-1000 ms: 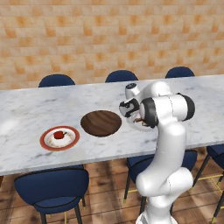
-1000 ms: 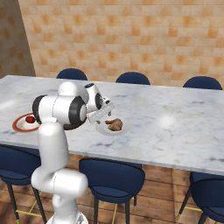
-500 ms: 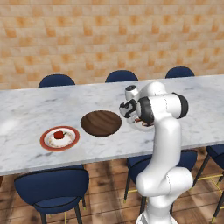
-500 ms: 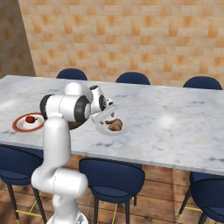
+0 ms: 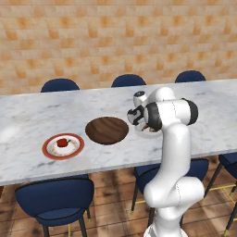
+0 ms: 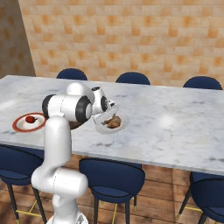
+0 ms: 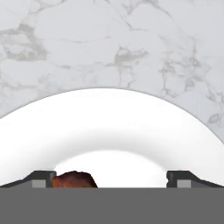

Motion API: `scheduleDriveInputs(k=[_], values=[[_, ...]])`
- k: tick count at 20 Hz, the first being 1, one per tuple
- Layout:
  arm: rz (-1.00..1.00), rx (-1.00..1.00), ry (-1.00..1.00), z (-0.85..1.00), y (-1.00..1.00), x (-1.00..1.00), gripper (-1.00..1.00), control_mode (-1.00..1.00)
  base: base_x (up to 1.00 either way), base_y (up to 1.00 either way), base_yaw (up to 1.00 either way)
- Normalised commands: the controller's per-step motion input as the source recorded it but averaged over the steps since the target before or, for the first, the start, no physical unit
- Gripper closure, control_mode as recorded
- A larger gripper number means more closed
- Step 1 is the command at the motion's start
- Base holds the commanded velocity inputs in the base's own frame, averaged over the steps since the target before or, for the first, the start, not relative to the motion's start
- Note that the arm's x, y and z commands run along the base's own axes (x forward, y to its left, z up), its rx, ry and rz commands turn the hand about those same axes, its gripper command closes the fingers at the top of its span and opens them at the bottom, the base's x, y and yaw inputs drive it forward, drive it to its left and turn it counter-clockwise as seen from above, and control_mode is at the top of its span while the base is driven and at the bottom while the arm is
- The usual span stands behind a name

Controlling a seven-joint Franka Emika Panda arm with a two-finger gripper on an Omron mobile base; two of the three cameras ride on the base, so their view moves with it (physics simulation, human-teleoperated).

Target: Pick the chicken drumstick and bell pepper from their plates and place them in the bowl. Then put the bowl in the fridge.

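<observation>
So here we've got the gripper (image 7: 112, 178) hanging right over the plain white plate (image 7: 109, 131), jaws spread wide with nothing between them. In the hand view the two finger tips (image 7: 43, 177) sit at the bottom edge, and the chicken drumstick (image 7: 74, 179) pokes up just inside the left one, lying on the plate. We can't tell from that view whether the tip touches it.

From the right base view the drumstick (image 6: 113, 123) lies on the white plate (image 6: 124, 124) near the front edge of the marble counter (image 6: 175, 127), with the gripper (image 6: 105, 117) low over the plate's left part. In the left base view the same plate (image 5: 150, 134) peeks out from behind the arm, just right of the wooden bowl (image 5: 107, 130).

The bell pepper (image 5: 62, 141) sits on the red-rimmed plate (image 5: 63, 146) further left, well apart from the gripper; we see it (image 6: 29, 119) in the right view too, on its plate (image 6: 17, 124) at the far left. The bowl has nothing in it.

Compared with a second ago, the hand has dropped closer to the white plate and edged a little toward the drumstick, and the forearm has swung down with it. The jaws are as wide as they were. The white plate and drumstick have shifted slightly toward the back; the pepper, its plate and the bowl haven't budged, and the base hasn't moved either.

Blue chairs (image 5: 60, 203) line both sides of the counter.
</observation>
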Motion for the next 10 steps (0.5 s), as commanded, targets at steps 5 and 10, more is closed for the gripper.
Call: scheduleDriveInputs(k=[5, 10], values=[[0.00, 0.00, 0.00, -0.14, -0.08, -0.03, -1.00, -1.00, 0.00, 0.00, 0.00], [0.00, 0.00, 0.00, -0.02, -0.12, -0.09, -1.00, -1.00, 0.00, 0.00, 0.00]])
